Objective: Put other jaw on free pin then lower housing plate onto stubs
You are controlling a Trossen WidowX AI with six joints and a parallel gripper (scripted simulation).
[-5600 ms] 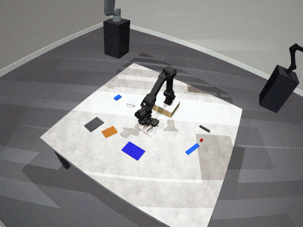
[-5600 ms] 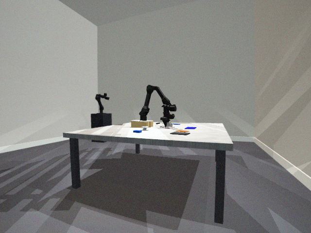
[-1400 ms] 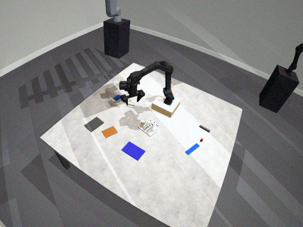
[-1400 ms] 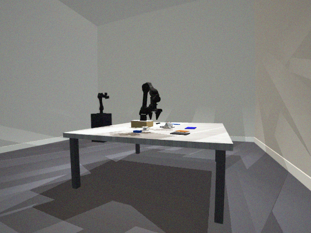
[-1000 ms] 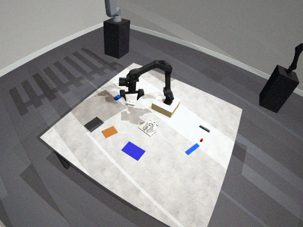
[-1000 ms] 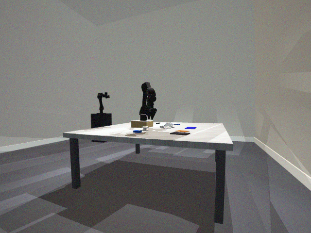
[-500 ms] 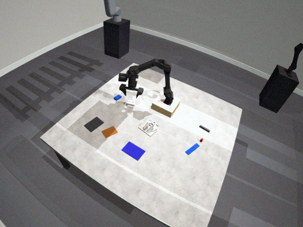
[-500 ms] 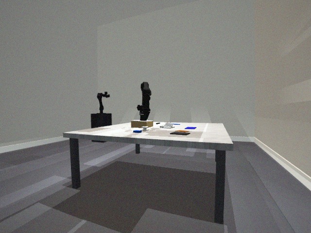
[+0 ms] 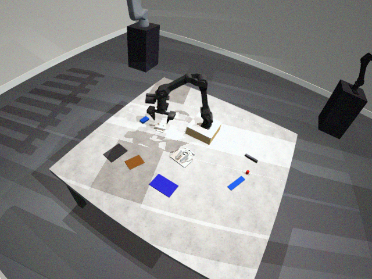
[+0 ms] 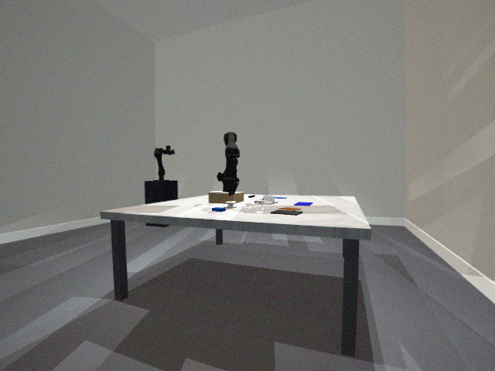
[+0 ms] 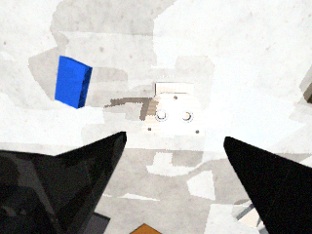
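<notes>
The housing plate (image 9: 161, 126) (image 10: 230, 203) (image 11: 171, 104) is pale, with two round openings and a pale block at one edge. It seems raised a little off the table. My gripper (image 9: 161, 117) (image 10: 230, 193) (image 11: 174, 137) is open and empty above it, fingers pointing down; in the wrist view the plate shows centred just beyond the fingertips. The gripper mechanism's white base (image 9: 175, 157) (image 10: 261, 202) lies apart from the plate, nearer the table's middle, with grey jaws (image 9: 179, 155) on it. Its corner shows at the wrist view's lower right. Pins and gear teeth are too small to tell.
A blue block (image 9: 144, 119) (image 10: 218, 209) (image 11: 71, 82) lies beside the plate. A tan box (image 9: 198, 133) (image 10: 216, 197) stands by the arm's base. Dark (image 9: 115, 152), orange (image 9: 134, 162) and blue (image 9: 163, 185) flat pieces lie farther off, with a blue strip (image 9: 236, 183), red piece (image 9: 247, 172) and black bar (image 9: 251, 157).
</notes>
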